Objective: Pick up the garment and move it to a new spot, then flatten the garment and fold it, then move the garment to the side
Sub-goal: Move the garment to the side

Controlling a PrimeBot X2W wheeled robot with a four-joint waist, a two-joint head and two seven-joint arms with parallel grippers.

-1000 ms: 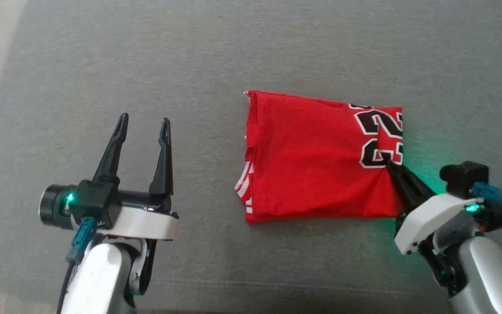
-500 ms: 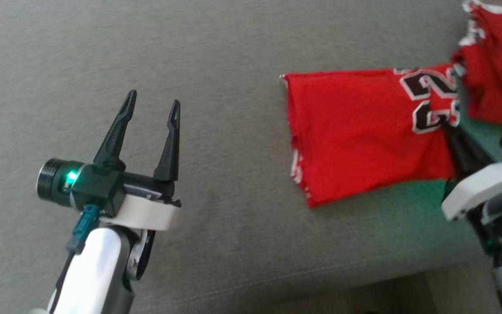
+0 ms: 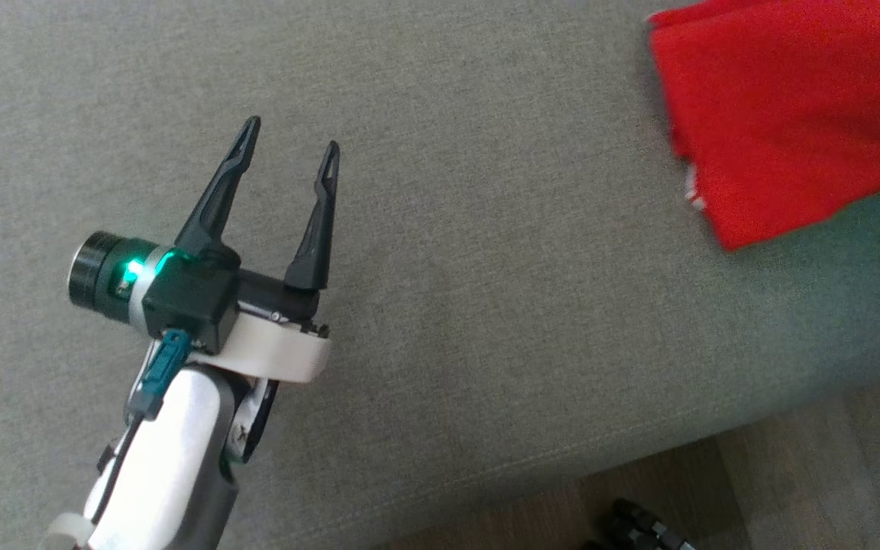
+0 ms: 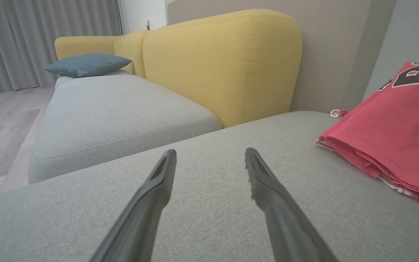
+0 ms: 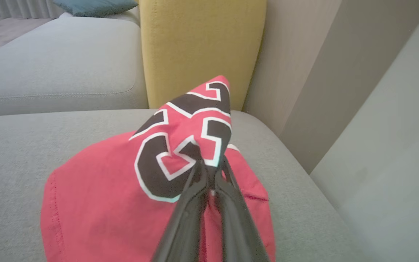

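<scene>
Pinching garment (image 5: 104, 203) tight in closed R tool (image 5: 211, 165); L tool (image 3: 292, 137) gapes empty, well left of garment. Drag low, slow, keep folds.

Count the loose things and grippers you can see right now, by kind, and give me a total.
Jerseys: 1, the red jersey
Pillows: 1, the blue pillow
Grippers: 2, the left gripper with jaws open, the right gripper with jaws shut on the red jersey
Total: 4

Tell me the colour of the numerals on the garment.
Black with white outlines, on the red garment; clearest in the right wrist view.
</scene>
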